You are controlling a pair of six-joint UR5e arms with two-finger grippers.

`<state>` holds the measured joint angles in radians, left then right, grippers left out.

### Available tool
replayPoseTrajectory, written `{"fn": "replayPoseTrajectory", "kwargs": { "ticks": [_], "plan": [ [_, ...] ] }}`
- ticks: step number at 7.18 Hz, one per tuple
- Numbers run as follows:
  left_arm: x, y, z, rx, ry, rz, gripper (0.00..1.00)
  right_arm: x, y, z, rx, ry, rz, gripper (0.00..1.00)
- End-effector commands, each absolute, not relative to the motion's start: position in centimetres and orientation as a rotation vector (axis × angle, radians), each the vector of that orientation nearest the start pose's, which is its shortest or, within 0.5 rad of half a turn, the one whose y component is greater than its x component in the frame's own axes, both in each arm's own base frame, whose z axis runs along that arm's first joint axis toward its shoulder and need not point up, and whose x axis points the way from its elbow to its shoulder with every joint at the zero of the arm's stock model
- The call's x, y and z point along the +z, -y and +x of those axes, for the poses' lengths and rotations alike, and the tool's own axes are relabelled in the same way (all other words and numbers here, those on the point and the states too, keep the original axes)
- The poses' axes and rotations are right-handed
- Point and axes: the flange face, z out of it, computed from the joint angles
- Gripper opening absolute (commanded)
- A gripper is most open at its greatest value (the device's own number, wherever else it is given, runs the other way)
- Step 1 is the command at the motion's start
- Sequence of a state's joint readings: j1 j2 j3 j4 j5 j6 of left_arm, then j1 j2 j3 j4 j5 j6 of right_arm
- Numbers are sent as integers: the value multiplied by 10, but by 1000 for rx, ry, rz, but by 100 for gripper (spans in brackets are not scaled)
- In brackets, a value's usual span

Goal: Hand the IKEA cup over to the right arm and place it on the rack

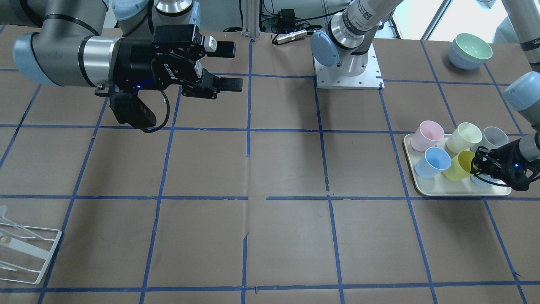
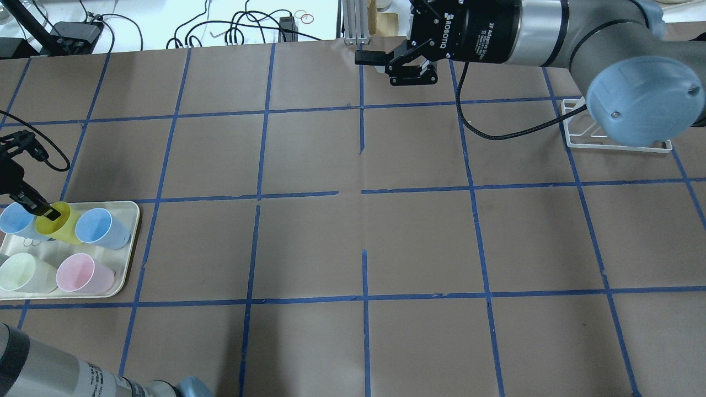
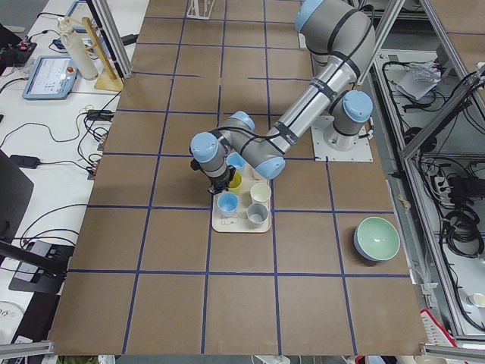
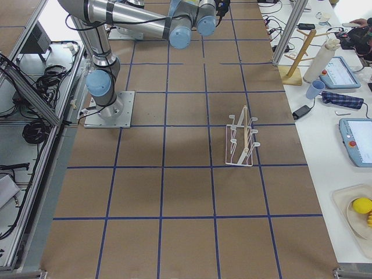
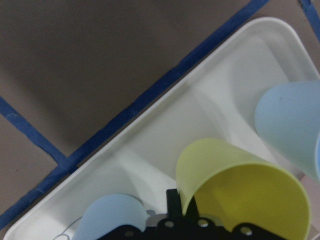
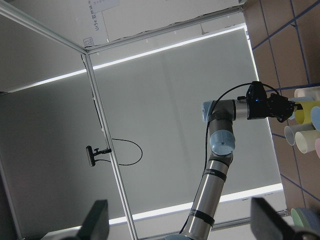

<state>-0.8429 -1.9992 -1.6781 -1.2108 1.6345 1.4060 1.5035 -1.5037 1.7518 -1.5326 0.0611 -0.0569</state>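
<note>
The lemon-yellow IKEA cup [image 1: 460,165] stands on a cream tray [image 1: 460,192] among other tumblers; it also shows in the overhead view [image 2: 65,223] and the left wrist view [image 5: 240,195]. My left gripper [image 1: 479,162] is shut on the cup's rim, with one finger [image 5: 172,200] showing against the outside of the wall. My right gripper [image 1: 237,67] is open and empty, held in the air over the far side of the table and pointing sideways towards the middle. The white wire rack [image 1: 25,249] stands near the table's corner on the right arm's side, as the overhead view [image 2: 612,138] also shows.
On the tray stand a pink cup [image 1: 427,135], a cream-green cup [image 1: 464,137], a grey cup [image 1: 494,138] and a light blue cup [image 1: 432,162]. Stacked bowls [image 1: 470,50] sit near the left arm's base. Blue tape lines grid the brown table.
</note>
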Motion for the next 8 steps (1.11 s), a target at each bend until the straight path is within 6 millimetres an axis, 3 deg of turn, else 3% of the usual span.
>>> {"fn": "replayPoseTrajectory", "kwargs": {
  "ticks": [1,4,5,6,8],
  "plan": [
    [270,531,294,226,-3064,1087,0,468,521,198,116,-1491,238,100],
    [352,516,275,223,-3104,1101,0,468,523,195,110,-1484,243,100],
    [382,510,253,163,-3172,1128,0,468,524,190,104,-1486,249,100],
    [408,503,218,111,-3294,1124,0,467,528,179,87,-1488,265,100],
    [433,499,149,6,-3633,885,0,467,530,170,75,-1497,276,100]
  ]
}}
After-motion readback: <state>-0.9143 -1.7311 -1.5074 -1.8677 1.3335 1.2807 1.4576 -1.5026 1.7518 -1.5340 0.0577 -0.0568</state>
